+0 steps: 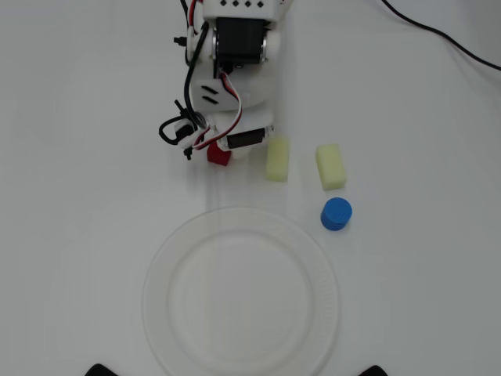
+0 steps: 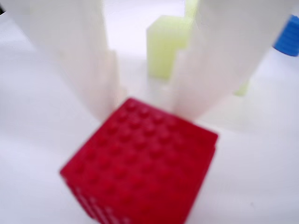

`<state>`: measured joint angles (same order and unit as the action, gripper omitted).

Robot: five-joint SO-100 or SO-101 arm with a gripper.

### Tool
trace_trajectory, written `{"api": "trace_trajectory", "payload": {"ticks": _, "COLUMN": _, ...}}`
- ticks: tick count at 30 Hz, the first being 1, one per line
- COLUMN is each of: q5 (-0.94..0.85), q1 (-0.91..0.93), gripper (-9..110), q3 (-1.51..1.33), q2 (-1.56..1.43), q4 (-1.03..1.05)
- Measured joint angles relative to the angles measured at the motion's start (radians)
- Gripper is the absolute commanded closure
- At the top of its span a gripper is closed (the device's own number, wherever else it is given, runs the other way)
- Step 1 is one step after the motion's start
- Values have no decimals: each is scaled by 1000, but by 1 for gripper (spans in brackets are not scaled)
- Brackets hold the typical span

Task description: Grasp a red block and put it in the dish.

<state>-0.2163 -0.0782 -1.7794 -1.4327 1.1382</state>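
Gripper [image 2: 147,105] open, fingers beside the red block [image 2: 140,163]; grip not closed. Block on table beside a yellow block [image 1: 277,159]; second yellow block [image 1: 330,166] and blue cylinder [image 1: 336,214] farther right in overhead view. Dish [image 1: 168,258] lies apart, nothing between.

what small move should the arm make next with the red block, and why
Probably move the open jaws left in the overhead view, over the red block, before closing: in the wrist view the red block sits at the tips of the two white fingers, apparently not yet clamped. Overhead, it lies above the dish, still on the table.

Two pale yellow blocks [image 1: 278,160] [image 1: 330,166] lie beside a blue cylinder [image 1: 336,214].
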Motion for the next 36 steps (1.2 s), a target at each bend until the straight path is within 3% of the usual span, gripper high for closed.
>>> {"api": "trace_trajectory", "payload": {"ticks": 4, "q5": -32, "q1": 9, "gripper": 101, "q3": 0, "q2": 0, "q4": 5}}
{"api": "trace_trajectory", "payload": {"ticks": 9, "q5": -54, "q1": 31, "gripper": 84, "q3": 0, "q2": -20, "q4": 35}}
{"api": "trace_trajectory", "payload": {"ticks": 12, "q5": -55, "q1": 34, "gripper": 80, "q3": 0, "q2": -20, "q4": 41}}
{"api": "trace_trajectory", "payload": {"ticks": 25, "q5": -91, "q1": 176, "gripper": 81, "q3": 34, "q2": 6, "q4": 41}}
{"api": "trace_trajectory", "payload": {"ticks": 36, "q5": -63, "q1": 138, "gripper": 82, "q3": 35, "q2": 54, "q4": 38}}
